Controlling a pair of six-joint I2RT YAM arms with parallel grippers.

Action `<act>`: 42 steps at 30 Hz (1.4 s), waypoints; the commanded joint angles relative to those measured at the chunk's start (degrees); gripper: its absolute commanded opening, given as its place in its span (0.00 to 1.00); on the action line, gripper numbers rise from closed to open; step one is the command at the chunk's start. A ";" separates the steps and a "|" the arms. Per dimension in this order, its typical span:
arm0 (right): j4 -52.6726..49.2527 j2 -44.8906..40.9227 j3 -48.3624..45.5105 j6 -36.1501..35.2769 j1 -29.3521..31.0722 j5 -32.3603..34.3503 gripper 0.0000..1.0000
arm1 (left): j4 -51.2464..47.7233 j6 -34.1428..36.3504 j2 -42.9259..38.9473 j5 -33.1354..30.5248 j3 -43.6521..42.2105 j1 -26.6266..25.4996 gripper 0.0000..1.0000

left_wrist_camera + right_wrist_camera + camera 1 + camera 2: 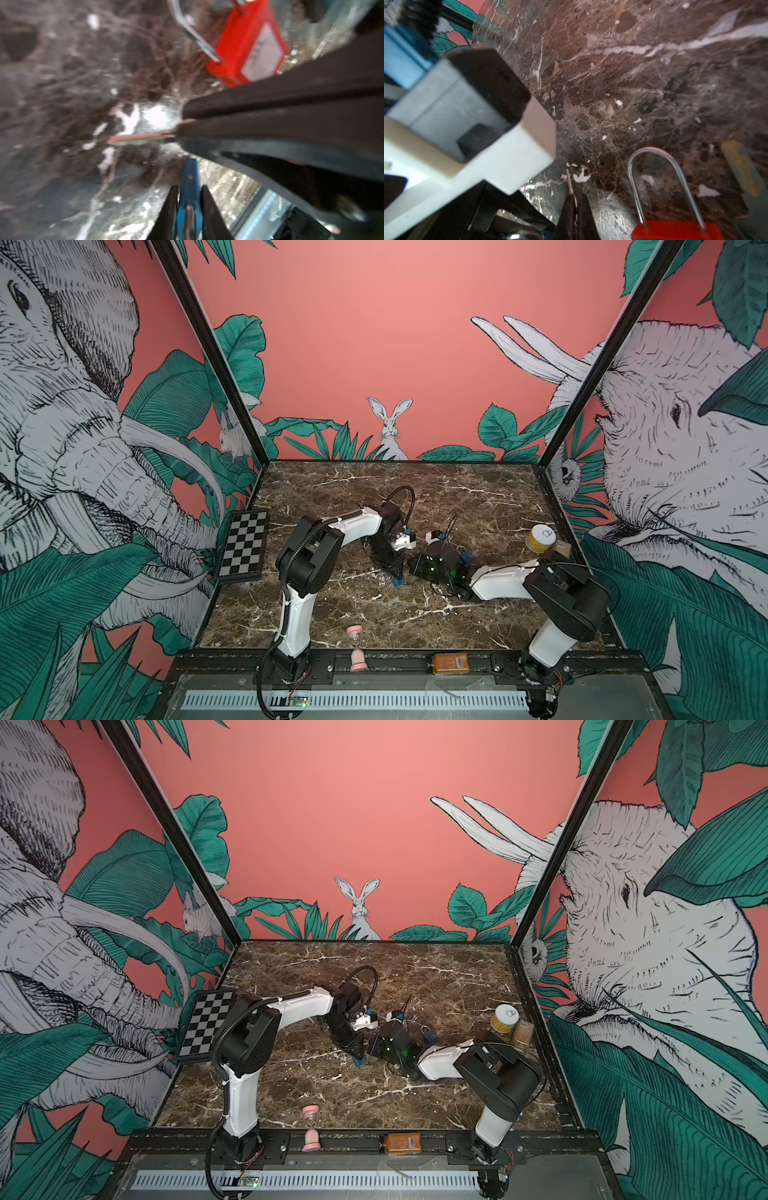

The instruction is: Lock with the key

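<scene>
One red padlock (245, 49) lies beside the key (141, 137), blue padlock (431, 1038) farther off.

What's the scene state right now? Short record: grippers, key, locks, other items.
left gripper: fingers closed around a blue piece, tip low over the table
right gripper: fingers shut on the key, thin blade sticking out
red padlock: lying on the table beside the right gripper; cannot tell if the shackle is latched
blue padlock: on the table near the right wrist, untouched
other items: yellow can, pink hourglass, checkerboard
</scene>
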 commanded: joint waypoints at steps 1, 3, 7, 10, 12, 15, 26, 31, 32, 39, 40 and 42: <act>-1.75 1.03 1.09 0.30 0.51 0.61 0.15 | 1.03 0.66 -1.40 -3.75 -0.18 0.57 0.46; -2.06 1.16 1.28 0.36 0.66 0.60 0.20 | 0.96 0.70 -1.85 -4.40 -0.03 0.60 0.72; -4.07 0.59 1.74 0.11 0.84 1.43 0.27 | 1.14 0.65 -2.46 -4.99 0.35 0.91 0.77; -5.32 -0.10 1.96 -0.23 0.88 2.22 0.32 | 1.31 0.55 -2.81 -5.76 0.61 1.21 0.91; -5.95 -0.59 2.12 -0.55 1.09 2.73 0.35 | 1.27 0.40 -3.30 -6.42 0.94 1.51 0.97; -7.19 -0.86 2.84 -1.02 1.52 3.23 0.37 | 1.40 0.03 -5.01 -7.93 0.96 1.87 0.97; -8.41 -7.24 4.13 -6.00 1.71 3.76 0.37 | 1.41 -1.79 -12.95 -13.59 3.20 2.10 0.97; -15.81 -14.03 6.62 -14.89 0.83 4.85 0.37 | 7.95 -3.88 -18.92 -20.13 -0.81 2.33 0.97; -16.22 -15.61 6.62 -17.66 0.12 4.27 0.37 | 10.29 -4.60 -20.53 -21.68 -2.44 2.37 0.97; -27.30 -27.14 8.51 -33.72 -5.46 4.86 0.42 | 36.71 -9.64 -36.54 -33.47 -20.62 3.18 0.97; -28.64 -29.10 8.34 -34.97 -6.91 4.90 0.44 | 40.46 -10.00 -38.76 -34.61 -23.63 3.34 0.97; -30.39 -32.55 7.47 -36.17 -10.90 4.07 0.57 | 46.34 -10.54 -42.45 -38.51 -28.18 3.59 0.97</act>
